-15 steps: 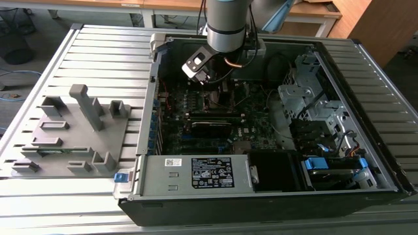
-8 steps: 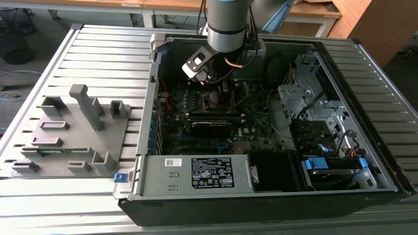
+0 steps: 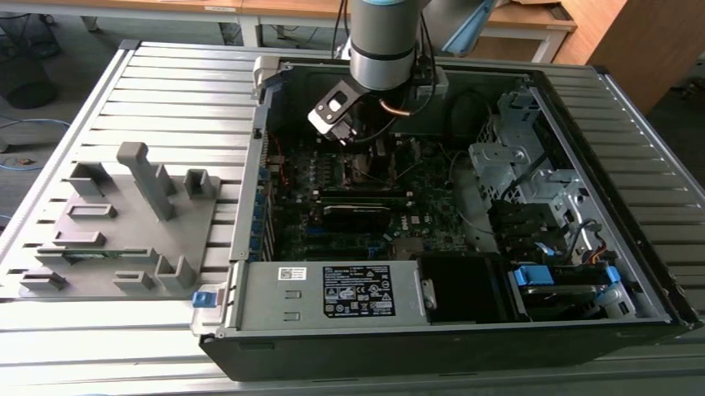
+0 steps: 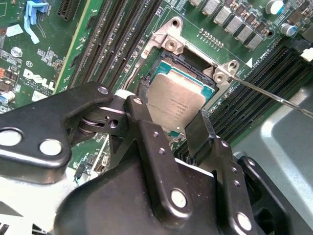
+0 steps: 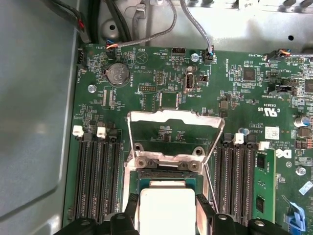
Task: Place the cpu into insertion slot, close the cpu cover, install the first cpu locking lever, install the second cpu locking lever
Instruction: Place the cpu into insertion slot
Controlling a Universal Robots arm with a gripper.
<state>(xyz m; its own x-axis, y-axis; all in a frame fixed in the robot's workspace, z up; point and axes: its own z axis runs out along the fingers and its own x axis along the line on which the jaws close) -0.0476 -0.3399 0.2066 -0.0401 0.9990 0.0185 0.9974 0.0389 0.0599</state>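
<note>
In both wrist views my gripper (image 4: 172, 113) (image 5: 167, 218) has a black finger on each of two opposite sides of the cpu (image 4: 179, 95) (image 5: 166, 203), shut on it. The grey-faced chip sits level over the insertion slot (image 4: 172, 59) (image 5: 168, 180), whose dark socket and silvery rim show just past it; I cannot tell whether it rests in the socket. The cpu cover (image 5: 172, 117) stands raised on its hinge beyond the slot. A thin wire locking lever (image 4: 274, 97) (image 5: 211, 188) sticks out unlatched beside the socket. In the exterior view the gripper (image 3: 369, 147) reaches down into the open computer case.
Long black memory slots (image 5: 95, 174) (image 5: 237, 176) flank the socket on both sides. Cables (image 5: 146, 29) run along the case wall past the board. A grey fixture block (image 3: 127, 223) lies on the exterior view's left, a power supply (image 3: 342, 289) and drive cage (image 3: 518, 177) inside the case.
</note>
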